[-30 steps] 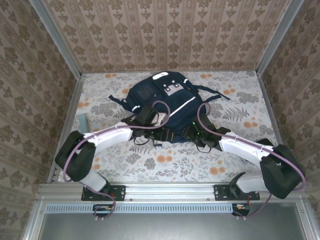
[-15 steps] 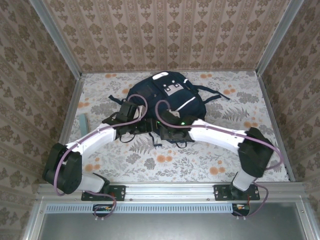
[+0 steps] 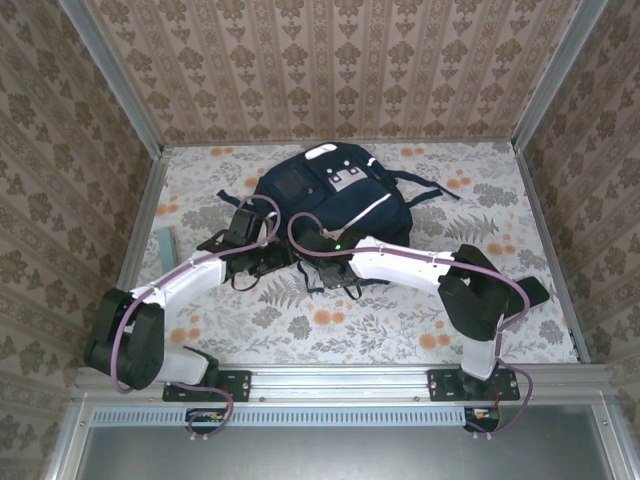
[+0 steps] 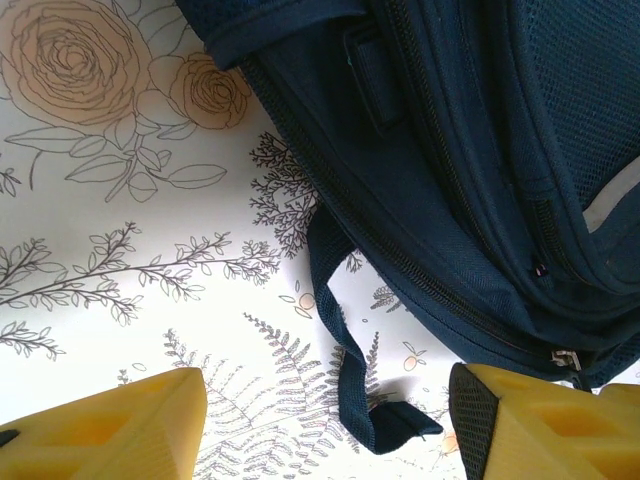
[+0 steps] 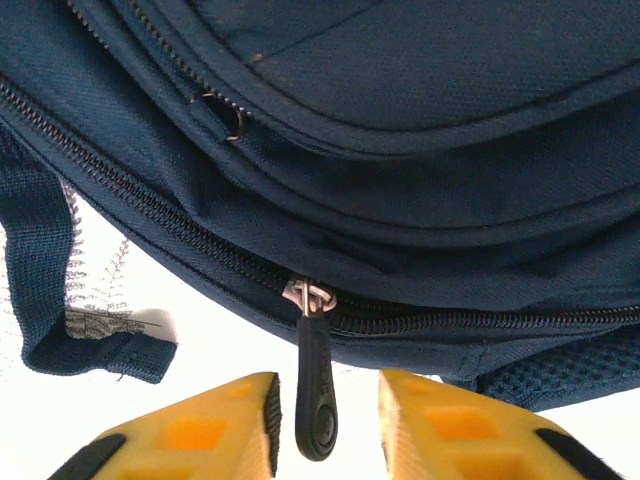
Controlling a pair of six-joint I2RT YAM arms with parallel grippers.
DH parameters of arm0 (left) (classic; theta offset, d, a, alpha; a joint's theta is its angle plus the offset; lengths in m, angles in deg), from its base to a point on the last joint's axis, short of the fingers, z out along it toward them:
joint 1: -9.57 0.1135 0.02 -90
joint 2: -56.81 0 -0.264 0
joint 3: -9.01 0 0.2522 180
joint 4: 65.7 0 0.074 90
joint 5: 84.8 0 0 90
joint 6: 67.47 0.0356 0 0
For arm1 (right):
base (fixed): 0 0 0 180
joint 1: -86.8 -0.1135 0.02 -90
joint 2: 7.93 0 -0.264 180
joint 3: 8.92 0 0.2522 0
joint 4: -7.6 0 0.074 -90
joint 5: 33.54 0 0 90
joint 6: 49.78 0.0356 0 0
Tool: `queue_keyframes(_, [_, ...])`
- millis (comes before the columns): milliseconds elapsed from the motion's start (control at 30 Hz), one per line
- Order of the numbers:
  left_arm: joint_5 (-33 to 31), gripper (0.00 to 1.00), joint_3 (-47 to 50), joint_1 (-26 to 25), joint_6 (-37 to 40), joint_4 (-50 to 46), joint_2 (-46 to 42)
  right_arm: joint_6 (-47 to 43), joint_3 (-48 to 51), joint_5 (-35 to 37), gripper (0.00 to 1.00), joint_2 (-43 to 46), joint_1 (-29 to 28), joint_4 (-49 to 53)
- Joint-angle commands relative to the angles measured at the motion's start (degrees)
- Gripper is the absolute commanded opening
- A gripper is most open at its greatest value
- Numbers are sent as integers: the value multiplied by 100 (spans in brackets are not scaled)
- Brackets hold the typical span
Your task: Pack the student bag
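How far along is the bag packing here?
Early. Done: the student bag lies flat on the table. In hand: the right claw straddles a zipper pull, jaws not yet closed on it; the left claw hangs open beside the bag. Left: unzipping, then loading; a pale flat item lies at the table's left edge.

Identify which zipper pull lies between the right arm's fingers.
The long black pull on the backpack's lowest zipper; the small metal pull higher up sits clear of the fingers.

One camera hangs high behind the arms (image 3: 200, 275), looking down over the whole table (image 3: 400, 330). Both wrist cameras sit low and very close, facing the near zippered edge of the student bag (image 3: 330, 200), which all three views share.
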Motion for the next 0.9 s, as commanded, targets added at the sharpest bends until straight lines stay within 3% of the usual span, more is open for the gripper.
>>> queue_keyframes(0, [121,66,65,40,-188,64,-144,-40,-184,203,27,-145,43,221])
queue_keyframes(333, [799,61,355,37,-1015,1004,-115,-190,-20,47,0,73,62,-147])
queue_keyframes(867, [1605,62,497,11,-1838,2642,823,-694,590,-1639,0,1176,89,-1900])
